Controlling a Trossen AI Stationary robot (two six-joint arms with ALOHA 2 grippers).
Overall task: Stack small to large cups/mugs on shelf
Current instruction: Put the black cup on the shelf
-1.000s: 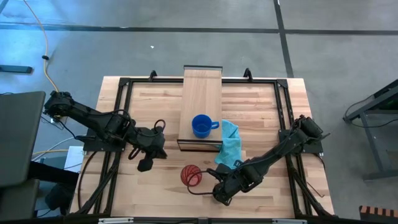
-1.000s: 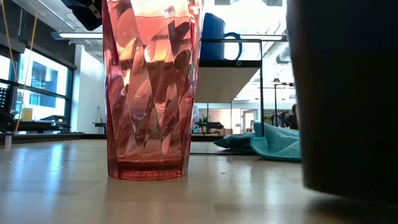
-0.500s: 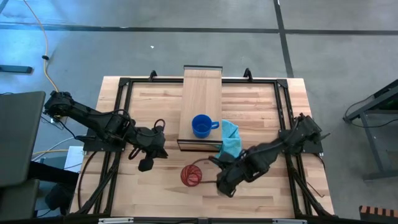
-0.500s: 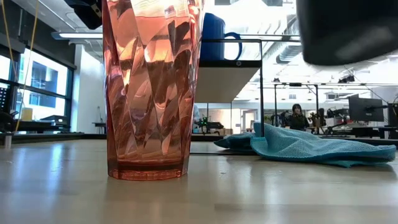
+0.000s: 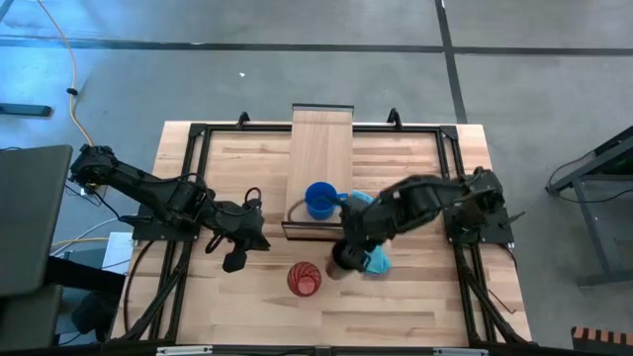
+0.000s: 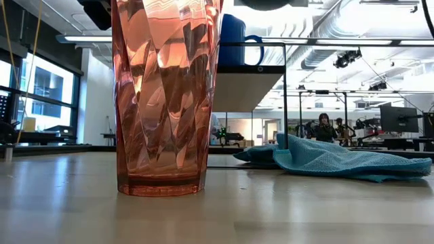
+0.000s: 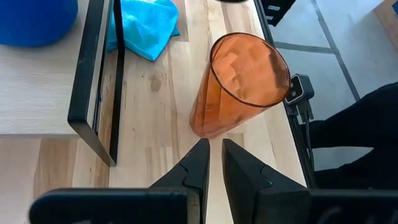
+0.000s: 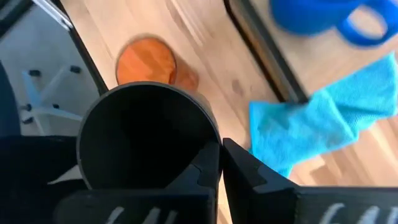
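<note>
The black cup hangs in my right gripper, above the table between the red-orange tumbler and the light-blue cloth. In the low view only its bottom shows at the top edge. The tumbler stands upright on its base near the table's near edge. The blue mug stands on the near end of the shelf. My left gripper is shut and holds nothing, left of the tumbler. My right gripper holds the black cup by its rim, whose wall runs into the narrow gap between the two fingers, one inside the cup and one outside. The fingers come from above, pointing down. The cup hangs upright below them, lifted clear of the table.
The cloth lies crumpled on the table right of the shelf's near end. The shelf's black frame stands between tumbler and mug. Black rails run along the table's edges. A person sits far back in the room.
My right gripper has lifted the black cup off the table near the near edge and carried it up and toward the far edge, closer to the shelf's near end and the tumbler. The cup has risen almost out of the low view. The left arm has kept still.
</note>
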